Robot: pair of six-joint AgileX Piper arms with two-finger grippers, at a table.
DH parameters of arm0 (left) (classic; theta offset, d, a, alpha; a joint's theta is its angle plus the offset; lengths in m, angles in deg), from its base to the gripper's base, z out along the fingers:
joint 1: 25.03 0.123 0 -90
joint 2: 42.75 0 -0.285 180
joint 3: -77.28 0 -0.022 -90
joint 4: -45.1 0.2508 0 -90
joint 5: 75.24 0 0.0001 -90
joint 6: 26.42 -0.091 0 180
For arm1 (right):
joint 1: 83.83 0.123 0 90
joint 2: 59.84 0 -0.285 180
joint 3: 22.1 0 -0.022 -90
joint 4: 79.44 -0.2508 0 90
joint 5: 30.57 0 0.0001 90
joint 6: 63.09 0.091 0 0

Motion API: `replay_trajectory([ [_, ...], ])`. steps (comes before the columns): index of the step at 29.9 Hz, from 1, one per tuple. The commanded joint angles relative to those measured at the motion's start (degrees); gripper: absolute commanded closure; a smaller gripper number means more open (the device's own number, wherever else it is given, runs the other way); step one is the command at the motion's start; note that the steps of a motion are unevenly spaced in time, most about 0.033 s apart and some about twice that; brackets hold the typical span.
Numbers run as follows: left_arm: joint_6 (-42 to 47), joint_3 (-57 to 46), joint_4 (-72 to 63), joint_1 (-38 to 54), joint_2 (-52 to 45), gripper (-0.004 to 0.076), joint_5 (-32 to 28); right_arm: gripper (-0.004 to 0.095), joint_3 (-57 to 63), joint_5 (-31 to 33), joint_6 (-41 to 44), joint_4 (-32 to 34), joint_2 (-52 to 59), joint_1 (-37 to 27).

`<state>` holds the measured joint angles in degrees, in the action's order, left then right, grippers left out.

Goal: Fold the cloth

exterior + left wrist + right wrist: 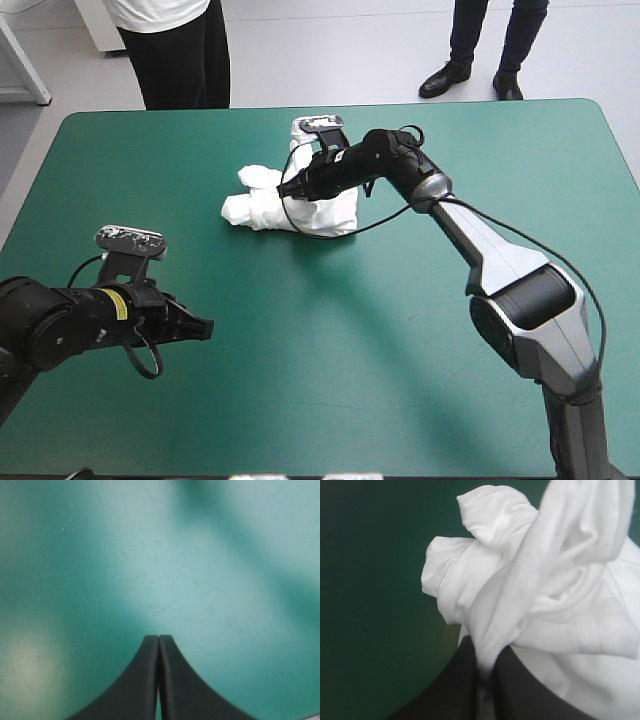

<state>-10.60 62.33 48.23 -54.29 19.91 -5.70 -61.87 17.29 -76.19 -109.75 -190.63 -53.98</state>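
Right gripper (291,187) pinches fold of T-shirt (300,212). Black fingers (462,682) almost closed, white cloth squeezed between them. T-shirt is crumpled heap on teal-green table cover (380,360), toward far side. Rolled lumps of T-shirt bunch up just ahead of right gripper. Left gripper (203,327) well apart from T-shirt, nearer robot and off to its left, high over bare cover. Its fingers (145,680) pressed together in one point, holding nothing.
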Motion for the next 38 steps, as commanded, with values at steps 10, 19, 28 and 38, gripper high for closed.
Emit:
replay_trajectory([
  [10, 0.75, 1.43, -4.1, -0.09, -0.67, 0.0734, -1.38, 0.0401, -18.7, 8.58, 3.71, -1.38, -5.69, 2.84],
  [19, 0.75, 1.43, -4.87, -0.09, -0.67, 0.0734, -1.51, 0.0354, -26.13, 14.93, 13.11, 6.83, -5.47, 2.73],
  [28, 0.75, 1.43, -5.1, -0.09, -0.67, 0.0734, -2.58, 0.0355, -27.75, 23.66, 17.26, 12.69, -5.47, -2.01],
  [38, 0.75, 1.43, -5.1, -0.09, -0.58, 0.0734, -4.57, 0.0355, -27.75, 23.66, 17.13, 12.75, -6.65, -8.46],
])
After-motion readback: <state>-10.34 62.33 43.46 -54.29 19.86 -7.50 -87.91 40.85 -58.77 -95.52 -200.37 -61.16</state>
